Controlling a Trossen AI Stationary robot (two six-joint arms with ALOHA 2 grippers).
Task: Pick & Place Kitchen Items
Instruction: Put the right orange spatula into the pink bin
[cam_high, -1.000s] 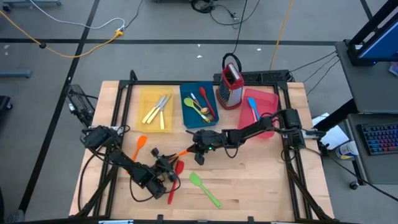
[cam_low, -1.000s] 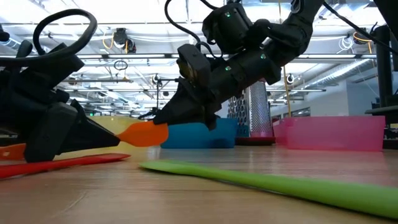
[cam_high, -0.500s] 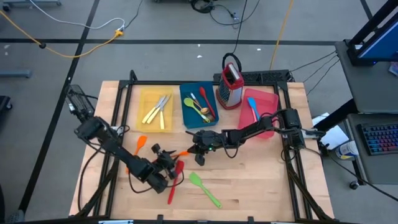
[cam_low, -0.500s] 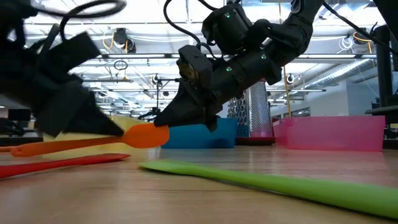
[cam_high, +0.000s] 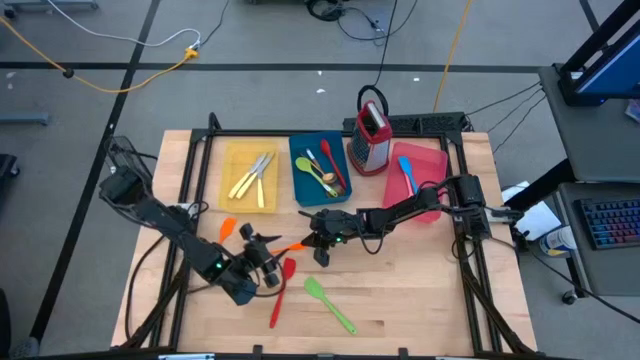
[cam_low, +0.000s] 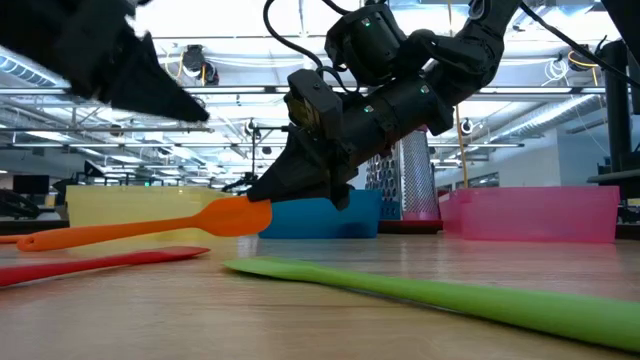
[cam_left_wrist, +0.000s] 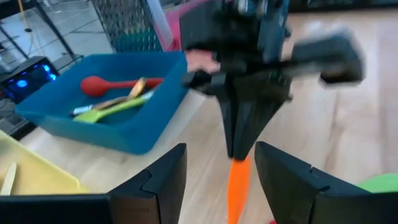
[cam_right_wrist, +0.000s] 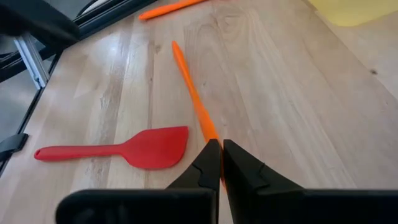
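Note:
My right gripper (cam_high: 305, 243) is shut on an orange spatula (cam_low: 150, 228) near the table's middle. The spatula's handle (cam_right_wrist: 189, 87) runs away from it toward the table's left. My left gripper (cam_high: 262, 255) hangs open above that handle, one finger on either side of it (cam_left_wrist: 236, 186) without touching, and shows at the upper left of the low view (cam_low: 150, 85). A red spatula (cam_high: 280, 290), a green spatula (cam_high: 330, 303) and a second orange one (cam_high: 226, 232) lie flat on the wood. My right gripper pinches the orange spatula's blade end (cam_low: 240, 212) between its two fingertips. The fingers slant down from the table's right and lie along the spatula. The blade is raised a little off the wood. The handle slopes down to its free end (cam_low: 30, 241) by the table top.
Along the far side stand a yellow tray (cam_high: 250, 175) with cutlery, a blue tray (cam_high: 320, 170) with several utensils, a pink tray (cam_high: 420, 175) with a blue utensil, and a metal grater (cam_high: 372, 135). Bare wood lies at the near right.
My left gripper has opened, let go of the orange spatula's handle and risen from the table. The spatula stays in my right gripper, which has kept still.

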